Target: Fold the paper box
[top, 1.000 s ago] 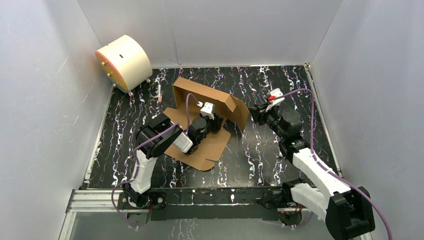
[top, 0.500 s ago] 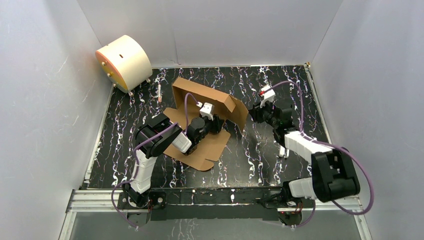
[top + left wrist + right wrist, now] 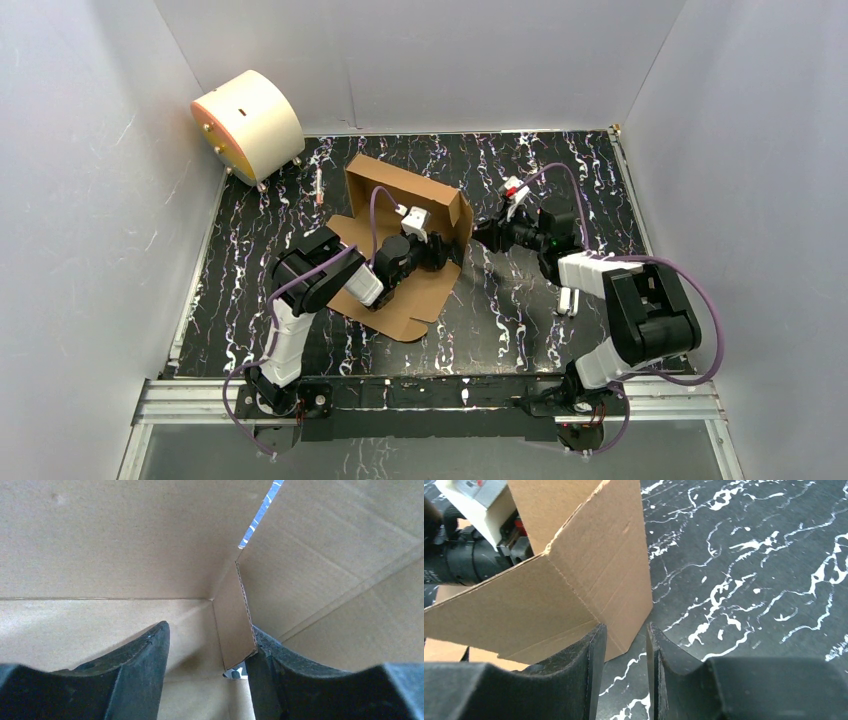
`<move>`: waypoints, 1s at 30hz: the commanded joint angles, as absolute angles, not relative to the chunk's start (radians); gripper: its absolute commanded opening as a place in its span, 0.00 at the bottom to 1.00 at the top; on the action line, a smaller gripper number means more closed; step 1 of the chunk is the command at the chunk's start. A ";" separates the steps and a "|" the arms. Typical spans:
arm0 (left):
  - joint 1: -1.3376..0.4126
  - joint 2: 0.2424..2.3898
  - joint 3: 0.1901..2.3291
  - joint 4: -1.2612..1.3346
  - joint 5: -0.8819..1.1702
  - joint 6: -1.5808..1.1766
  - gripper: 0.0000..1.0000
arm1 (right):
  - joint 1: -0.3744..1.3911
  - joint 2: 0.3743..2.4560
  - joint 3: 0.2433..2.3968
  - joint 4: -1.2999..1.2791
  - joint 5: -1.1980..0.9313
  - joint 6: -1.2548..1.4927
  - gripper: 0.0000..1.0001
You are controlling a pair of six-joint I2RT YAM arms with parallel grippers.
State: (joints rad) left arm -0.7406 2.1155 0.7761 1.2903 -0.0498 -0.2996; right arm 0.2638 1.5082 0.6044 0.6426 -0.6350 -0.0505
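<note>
- Top external view: the paper box [image 3: 408, 298] sits half-raised mid-frame on the table [image 3: 530, 320], with its front flap lying flat.
- Left wrist view: my left gripper [image 3: 209, 630] stands apart in an inner corner, holding nothing.
- Right wrist view: my right gripper [image 3: 625, 630] is slightly apart against a side flap's outer face, not pinching it.
- The cardboard looks light, stiff and springy; I'd grip flap edges near the creases.

The paper box [image 3: 125, 545] is matt brown corrugated cardboard, edges rough — the table [image 3: 749, 555] a smooth black, white-veined sheet.
</note>
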 commanded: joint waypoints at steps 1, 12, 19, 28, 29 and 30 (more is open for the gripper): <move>-0.734 2.108 0.772 1.296 -0.021 -0.303 0.55 | 0.264 1.537 0.616 0.801 -0.739 -0.008 0.44; -0.733 2.012 0.718 1.298 -0.031 -0.312 0.68 | 0.264 1.598 0.605 0.893 -0.694 0.026 0.47; -0.719 1.920 0.652 1.296 -0.028 -0.354 0.73 | 0.264 1.595 0.601 0.904 -0.698 0.026 0.47; -0.622 1.804 0.550 1.298 0.073 -0.587 0.78 | 0.265 1.603 0.601 0.924 -0.712 0.036 0.49; -0.598 1.794 0.545 1.298 0.096 -0.633 0.78 | 0.265 1.604 0.602 0.926 -0.714 0.036 0.49; -0.575 1.784 0.543 1.298 0.121 -0.672 0.78 | 0.265 1.604 0.602 0.927 -0.715 0.038 0.50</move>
